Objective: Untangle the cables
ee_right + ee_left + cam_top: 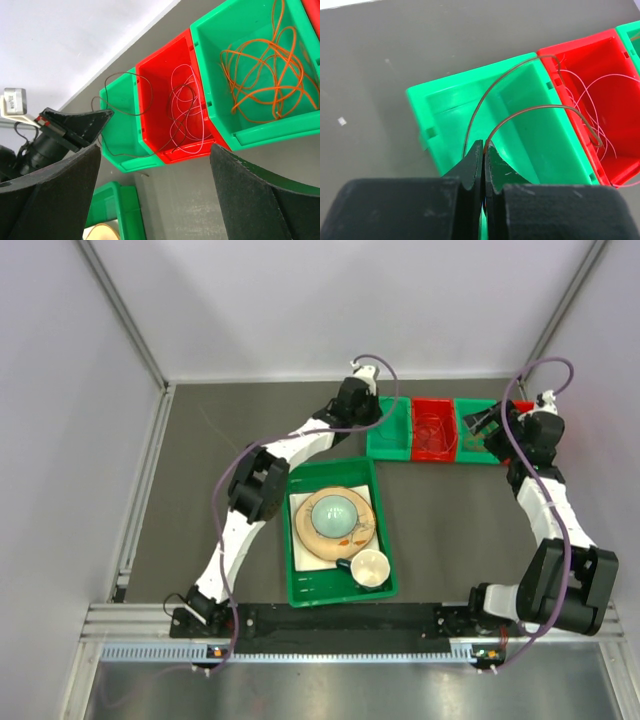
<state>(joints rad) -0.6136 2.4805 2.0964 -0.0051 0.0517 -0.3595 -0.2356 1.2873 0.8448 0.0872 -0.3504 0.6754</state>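
Left gripper (481,149), black two-finger: pressed together, pinching one thin dark-brown cable (545,106). Cable arcs forward and rightward across green plastic bin (530,150) into red plastic bin (615,50); left arm nearest.

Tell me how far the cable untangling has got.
Done: orange cables sit alone in their green bin. In hand: left gripper shut on a dark cable trailing from the red bin. Left: freeing it from the pink cables there; right gripper open, empty.
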